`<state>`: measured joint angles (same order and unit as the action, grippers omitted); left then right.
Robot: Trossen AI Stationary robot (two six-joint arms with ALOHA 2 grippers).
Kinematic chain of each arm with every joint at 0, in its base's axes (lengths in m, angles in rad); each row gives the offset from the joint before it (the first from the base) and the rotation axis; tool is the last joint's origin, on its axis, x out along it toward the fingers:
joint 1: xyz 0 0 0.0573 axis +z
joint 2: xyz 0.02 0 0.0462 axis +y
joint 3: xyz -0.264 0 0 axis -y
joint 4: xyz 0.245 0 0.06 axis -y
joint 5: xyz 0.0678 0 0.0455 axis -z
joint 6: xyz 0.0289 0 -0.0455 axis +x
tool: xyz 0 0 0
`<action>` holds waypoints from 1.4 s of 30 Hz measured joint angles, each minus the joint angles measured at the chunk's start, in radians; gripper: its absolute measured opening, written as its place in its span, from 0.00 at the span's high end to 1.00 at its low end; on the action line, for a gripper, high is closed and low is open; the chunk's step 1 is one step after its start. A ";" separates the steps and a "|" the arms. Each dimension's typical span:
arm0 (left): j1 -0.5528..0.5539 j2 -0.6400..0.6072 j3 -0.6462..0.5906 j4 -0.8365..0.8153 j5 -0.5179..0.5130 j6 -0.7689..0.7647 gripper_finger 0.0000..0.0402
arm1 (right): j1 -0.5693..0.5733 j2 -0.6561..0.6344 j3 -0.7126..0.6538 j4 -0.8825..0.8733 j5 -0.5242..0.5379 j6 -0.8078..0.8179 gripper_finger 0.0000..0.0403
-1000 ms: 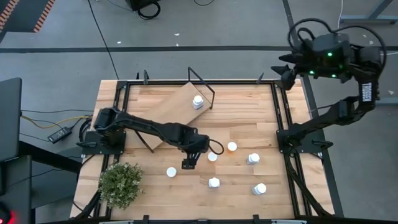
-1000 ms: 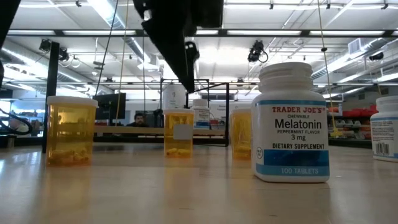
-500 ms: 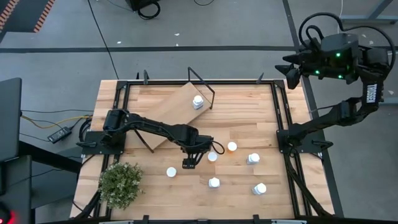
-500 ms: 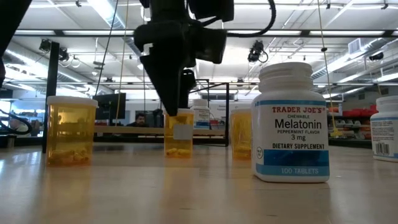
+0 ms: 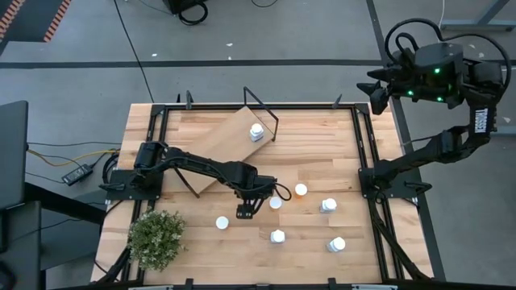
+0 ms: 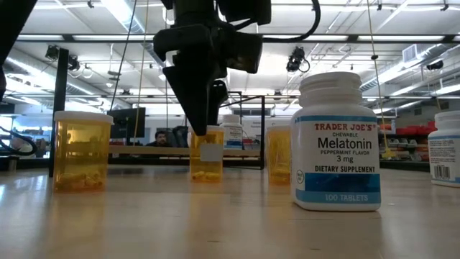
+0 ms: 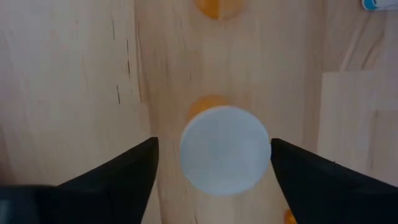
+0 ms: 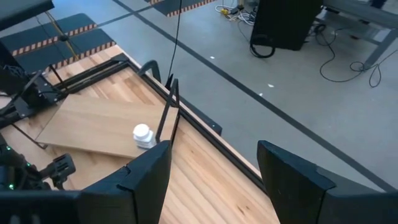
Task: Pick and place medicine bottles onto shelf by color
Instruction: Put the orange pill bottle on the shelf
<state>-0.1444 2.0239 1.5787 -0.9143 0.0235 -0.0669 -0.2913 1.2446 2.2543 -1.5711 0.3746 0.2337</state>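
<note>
My left gripper points down over the middle of the table, open. In the left wrist view its fingers stand on either side of an orange medicine bottle's white cap with a gap at the left side only. The low view shows the gripper just above that bottle, which stands upright. Several more bottles stand around it, such as an orange one and a white one. The shelf lies at a slant at the far left, with one white bottle upright on it. My right gripper is open, raised beyond the table's far right corner.
A small green plant stands at the near left corner. A black frame rims the table. In the low view a white Melatonin bottle and an orange bottle stand close to the camera. A person sits far behind.
My left gripper has come down over the orange bottle in the middle of the table and now has its fingers around the cap, having held there for the last half second. My right arm has shifted a little to the right, still raised off the table.
</note>
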 joint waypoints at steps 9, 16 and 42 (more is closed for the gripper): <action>-0.002 0.000 0.000 0.002 0.000 0.000 0.40 | 0.000 0.000 0.000 0.000 0.002 -0.012 0.39; -0.002 -0.001 0.000 0.006 0.000 -0.031 0.46 | 0.000 0.000 0.000 0.000 0.002 -0.017 0.39; 0.193 -0.188 0.001 -0.134 -0.031 -0.049 0.44 | 0.000 0.000 0.000 0.000 0.002 -0.025 0.39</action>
<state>0.0487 1.8360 1.5797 -1.0478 -0.0076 -0.1158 -0.2916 1.2449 2.2539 -1.5708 0.3771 0.2085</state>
